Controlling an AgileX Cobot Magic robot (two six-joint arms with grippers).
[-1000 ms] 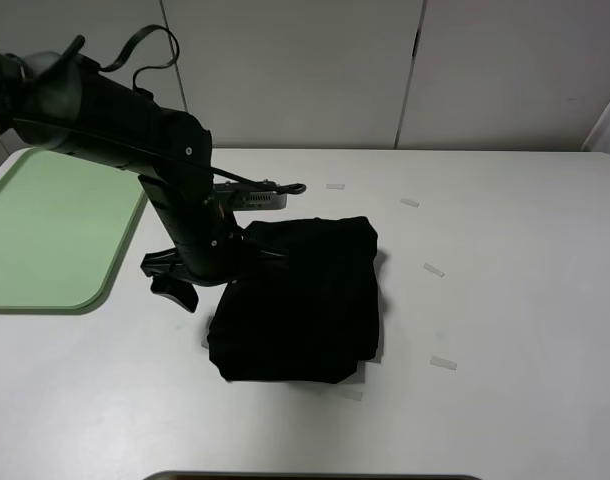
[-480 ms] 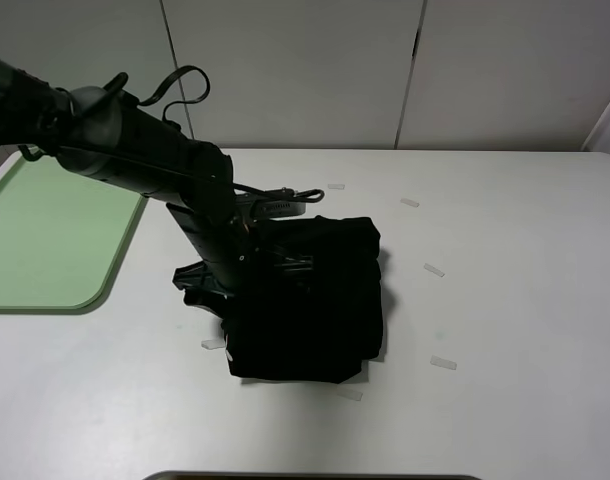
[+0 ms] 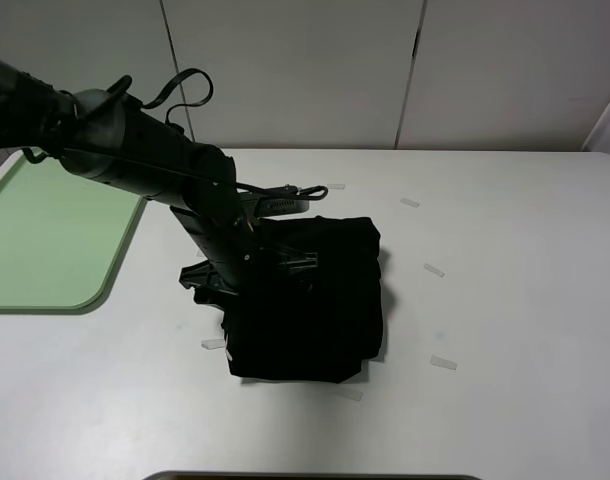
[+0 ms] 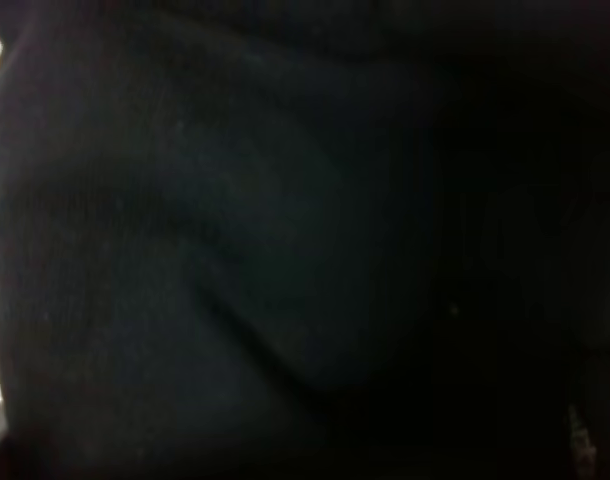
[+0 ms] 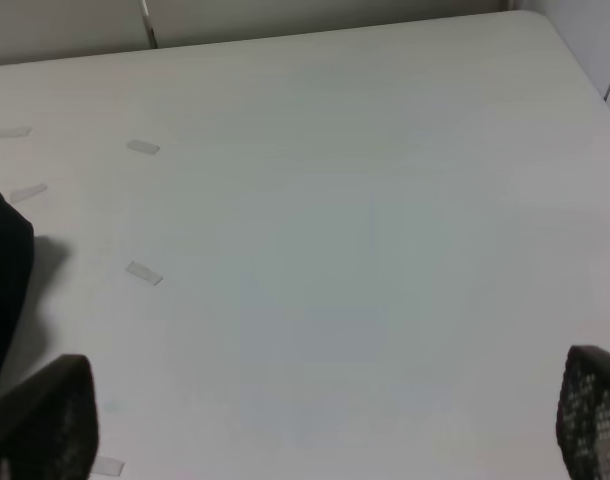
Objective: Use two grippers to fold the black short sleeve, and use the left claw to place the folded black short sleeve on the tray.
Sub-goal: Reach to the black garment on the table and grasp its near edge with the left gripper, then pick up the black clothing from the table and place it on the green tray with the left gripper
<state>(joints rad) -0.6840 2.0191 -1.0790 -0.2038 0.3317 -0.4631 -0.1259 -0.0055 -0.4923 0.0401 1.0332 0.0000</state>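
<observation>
A white table stands in front of pale wall panels, with a few short strips of clear tape stuck to its top. Near the middle lies the black shirt, folded into a thick, roughly rectangular bundle with soft, rounded edges and a slight bulge on its right side; no lettering shows in these views. The green tray sits at the table's left edge, well apart from the shirt and with nothing on it. The left arm reaches down from the upper left, and its gripper is pressed against the left edge of the bundle. The left wrist camera is filled with dark cloth, so I cannot tell how these jaws stand or whether they have hold of the fabric. The right gripper is off to the right of the shirt over bare table, its jaws spread wide with nothing between them; only a corner of the shirt enters its view. Compared with a second ago, the left gripper has moved from just left of the bundle in against it, and the shirt's lower left edge has shifted a little to the right.
</observation>
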